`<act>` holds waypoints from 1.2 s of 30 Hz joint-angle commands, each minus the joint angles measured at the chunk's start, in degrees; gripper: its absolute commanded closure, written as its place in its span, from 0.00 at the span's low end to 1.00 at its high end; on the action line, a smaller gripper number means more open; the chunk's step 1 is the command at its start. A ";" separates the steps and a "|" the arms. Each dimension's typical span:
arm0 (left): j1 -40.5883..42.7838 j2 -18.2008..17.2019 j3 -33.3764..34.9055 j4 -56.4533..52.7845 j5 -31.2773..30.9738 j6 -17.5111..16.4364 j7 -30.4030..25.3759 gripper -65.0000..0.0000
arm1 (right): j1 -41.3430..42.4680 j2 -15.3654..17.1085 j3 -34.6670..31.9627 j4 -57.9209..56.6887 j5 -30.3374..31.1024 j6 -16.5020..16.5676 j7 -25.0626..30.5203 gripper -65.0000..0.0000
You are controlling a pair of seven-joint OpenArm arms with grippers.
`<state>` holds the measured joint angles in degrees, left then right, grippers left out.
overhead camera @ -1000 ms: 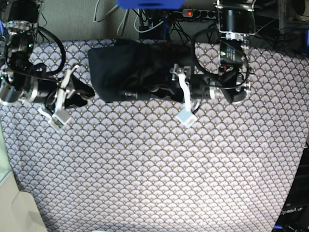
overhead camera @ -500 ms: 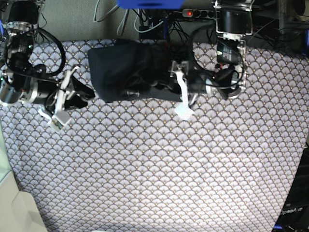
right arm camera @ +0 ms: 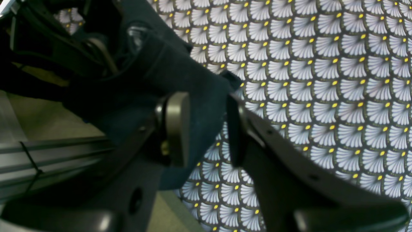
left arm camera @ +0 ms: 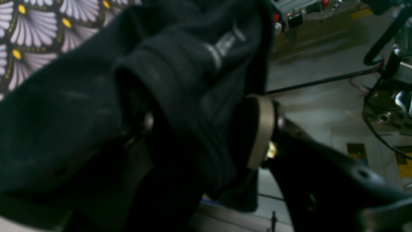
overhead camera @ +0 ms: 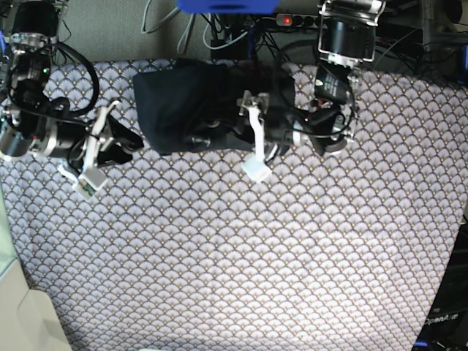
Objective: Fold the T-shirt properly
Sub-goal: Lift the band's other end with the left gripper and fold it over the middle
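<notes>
The T-shirt [overhead camera: 175,102] lies as a dark bunched mass at the far middle of the scallop-patterned tablecloth [overhead camera: 256,256]. My left gripper [overhead camera: 219,135] reaches into it from the right and is part open around a thick roll of the T-shirt [left arm camera: 80,106]. In the left wrist view the cloth drapes over the left gripper [left arm camera: 206,125] and hides one of its fingers. My right gripper [overhead camera: 130,139] sits at the shirt's left edge. In the right wrist view the right gripper [right arm camera: 206,129] is part open with nothing between its pads [right arm camera: 175,129].
A power strip [overhead camera: 292,20] with a red light and loose cables lie just beyond the table's far edge. A blue object [overhead camera: 227,4] shows at the top. The patterned cloth covers the table toward the near side.
My left arm has moved leftward, but the shirt's right part has stayed about where it was. The dark mass is about as wide as before. My right arm has stayed put.
</notes>
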<state>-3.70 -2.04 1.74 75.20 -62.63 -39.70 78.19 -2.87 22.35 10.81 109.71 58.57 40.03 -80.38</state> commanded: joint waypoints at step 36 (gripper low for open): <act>2.87 -11.10 -8.99 1.15 -11.79 -0.30 1.81 1.00 | 0.72 -2.61 0.22 0.75 1.43 -0.03 0.95 0.67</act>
<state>-0.14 -12.62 -7.03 75.57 -72.71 -39.70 80.44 -3.01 18.94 10.70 109.71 58.57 40.03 -80.38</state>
